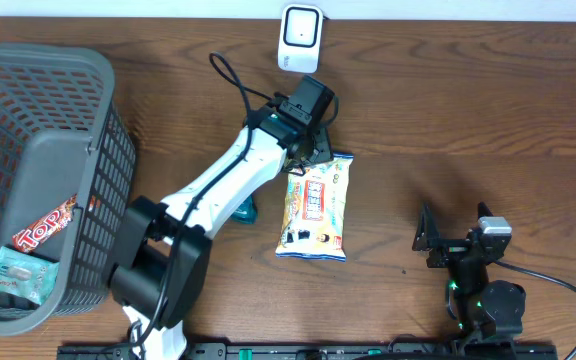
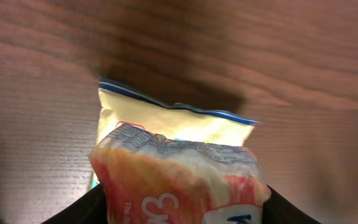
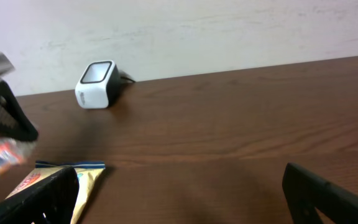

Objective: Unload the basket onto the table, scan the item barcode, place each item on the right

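The snack bag is yellow and orange with a thin blue edge. It lies mostly flat in the middle of the counter. Above its far end, a separate small orange packet is pinched in the left tool. The scanner (a little white box with a dark face) stands at the far edge, apart from the bag.

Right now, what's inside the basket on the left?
In the basket, a red-and-white candy wrapper and a pale teal packet lie on its floor. Anything beneath them is covered, and the mesh wall blurs the corner nearest the arm.
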